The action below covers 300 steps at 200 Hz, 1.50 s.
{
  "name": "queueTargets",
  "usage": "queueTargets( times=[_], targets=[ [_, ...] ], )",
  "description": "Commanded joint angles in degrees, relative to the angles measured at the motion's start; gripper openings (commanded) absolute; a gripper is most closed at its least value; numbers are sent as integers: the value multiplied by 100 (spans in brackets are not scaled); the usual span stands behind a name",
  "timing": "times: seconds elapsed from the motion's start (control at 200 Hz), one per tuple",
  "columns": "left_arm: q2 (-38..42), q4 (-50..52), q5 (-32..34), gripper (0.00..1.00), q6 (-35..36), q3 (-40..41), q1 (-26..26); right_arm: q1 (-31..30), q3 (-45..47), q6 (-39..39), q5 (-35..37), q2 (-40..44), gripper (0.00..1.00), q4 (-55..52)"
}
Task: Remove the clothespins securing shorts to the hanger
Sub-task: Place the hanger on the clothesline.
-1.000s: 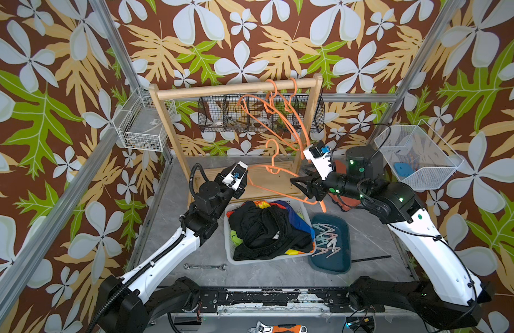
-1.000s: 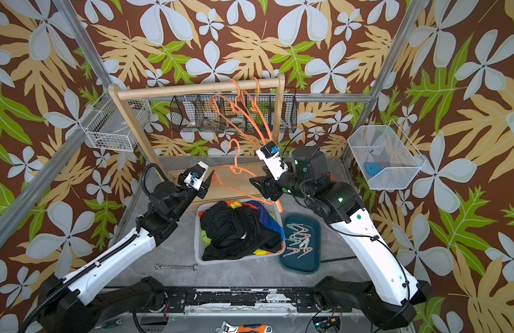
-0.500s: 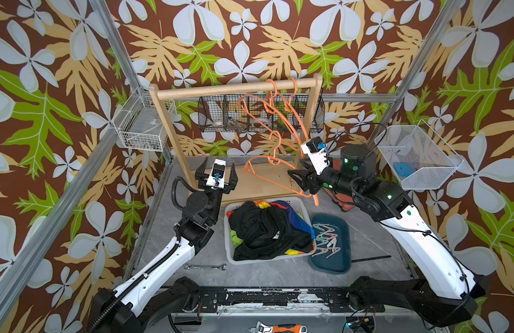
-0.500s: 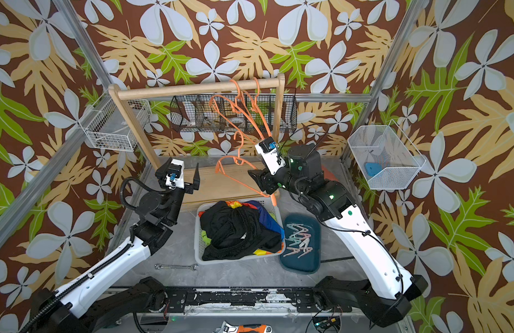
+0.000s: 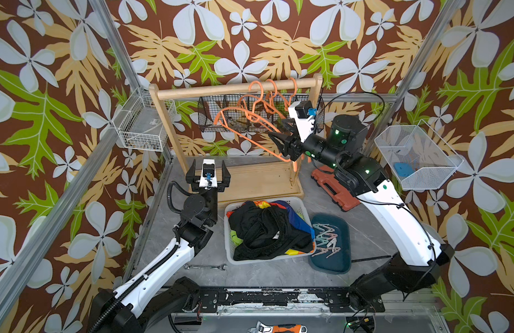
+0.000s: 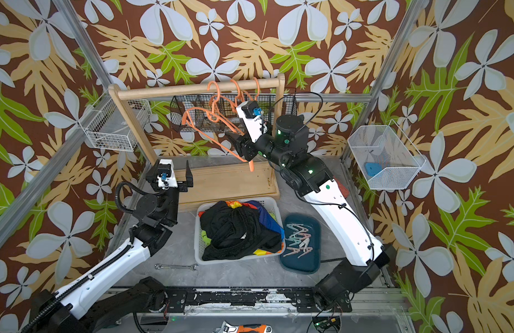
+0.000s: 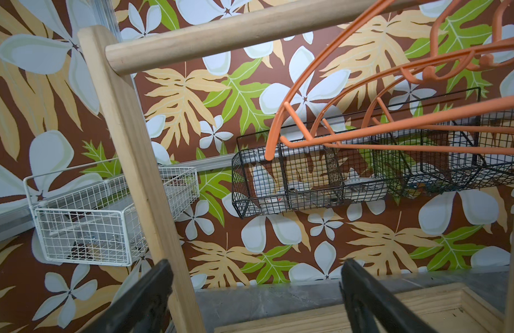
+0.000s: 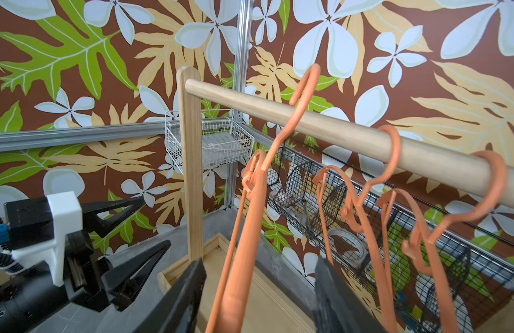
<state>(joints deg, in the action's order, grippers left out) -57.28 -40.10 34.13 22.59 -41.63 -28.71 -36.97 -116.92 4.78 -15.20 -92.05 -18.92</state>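
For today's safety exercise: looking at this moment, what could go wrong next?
1. The right end effector has its jaws around an orange hanger whose hook appears lifted off the wooden rail; it might slip and fall.
2. Swinging it could snag the other hangers or the black wire basket.

Left claw (image 5: 208, 174) now lifted clear of the white basket (image 5: 229, 250), up at centre-left of both top views beside the rack's left post (image 5: 169, 132); no longer low over the shorts (image 5: 264, 227), no longer tilted toward frame centre. Prongs spread wider than a second ago, nothing between them. Right claw (image 5: 280, 137) shifted from mid-frame up and slightly leftward, toward the wooden rail (image 5: 232, 89). Orange hanger (image 5: 250, 127) carried along, raised from in front of the rack's base to rail level, hook near the other hangers (image 5: 278, 95).
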Motion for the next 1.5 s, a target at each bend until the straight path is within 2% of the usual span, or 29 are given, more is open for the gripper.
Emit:
queueTargets(
  times=[0.0, 0.385, 0.971, 1.126, 1.186, 1.386, 1.496],
  targets=[
    [41, -349, 77, 93, 38, 14, 6, -1, -380, -85, -370, -365, 0, 469],
    [102, -393, 85, 93, 141, 41, 6, 162, -1381, -335, -566, -1700, 0, 958],
    [103, -420, 60, 94, 221, 49, 3, 234, -690, -774, -717, -2127, 0, 1657],
    [59, -403, 59, 94, 245, 46, 7, 234, -1619, -785, -777, -2584, 0, 1229],
    [65, -402, 66, 94, 271, 49, 6, 234, -1698, -811, -817, -2638, 0, 1162],
    [81, -429, 60, 94, 288, 58, 13, 234, -366, -925, -748, -2001, 30, 1888],
    [74, -419, 50, 95, 289, 49, 12, 234, -31, -896, -694, -1789, 39, 1963]
  ],
)
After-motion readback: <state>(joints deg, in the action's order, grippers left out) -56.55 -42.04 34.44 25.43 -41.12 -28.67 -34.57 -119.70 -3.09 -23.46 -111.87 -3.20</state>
